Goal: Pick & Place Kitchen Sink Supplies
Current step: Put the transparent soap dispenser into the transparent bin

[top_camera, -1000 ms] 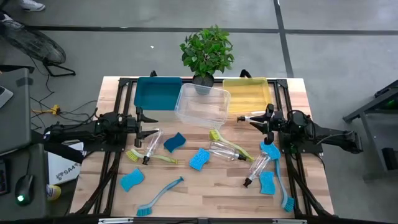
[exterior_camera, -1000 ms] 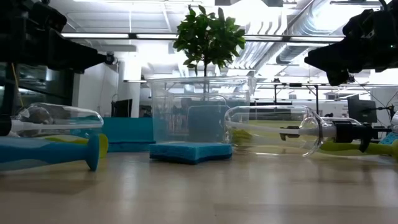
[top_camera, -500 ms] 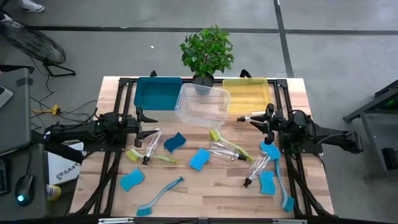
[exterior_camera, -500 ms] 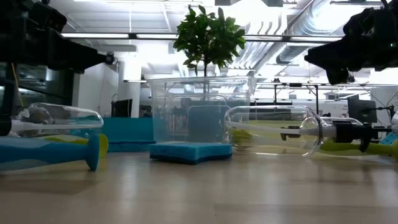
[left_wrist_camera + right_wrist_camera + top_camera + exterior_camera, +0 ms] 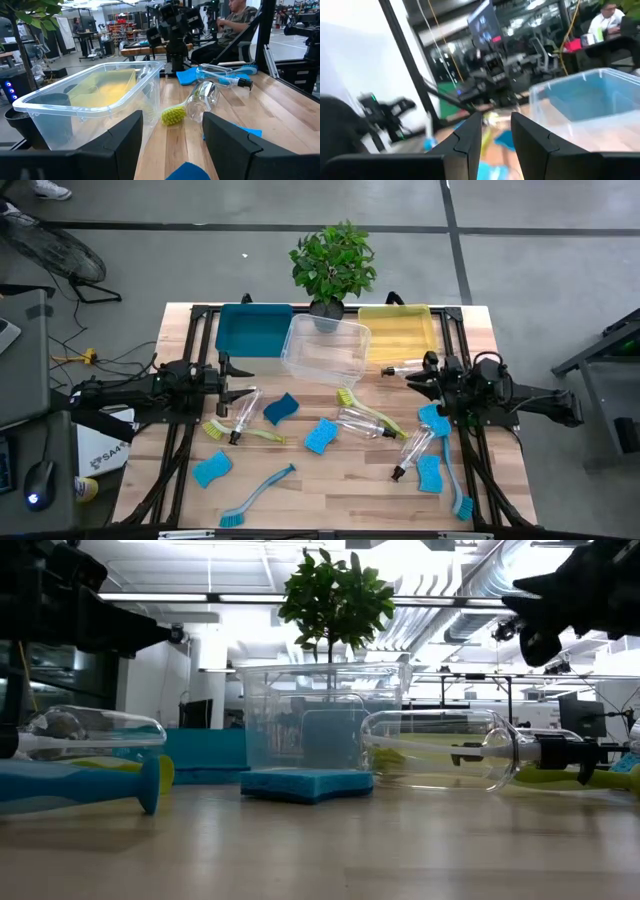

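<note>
Sponges [image 5: 320,436], pump bottles [image 5: 364,422] and dish brushes [image 5: 256,495] lie scattered over the lower half of the surface [image 5: 340,490], below the clear bin [image 5: 325,348] at centre. Left gripper [image 5: 238,381] hovers at middle left with fingers apart, holding nothing. Right gripper [image 5: 412,378] hangs at middle right above a bottle [image 5: 398,367], its fingers a little apart and empty.

Grey concrete floor [image 5: 540,270], exposed ceiling ducts [image 5: 450,600], bright overhead light, desks [image 5: 145,49], seated person [image 5: 235,22]
</note>
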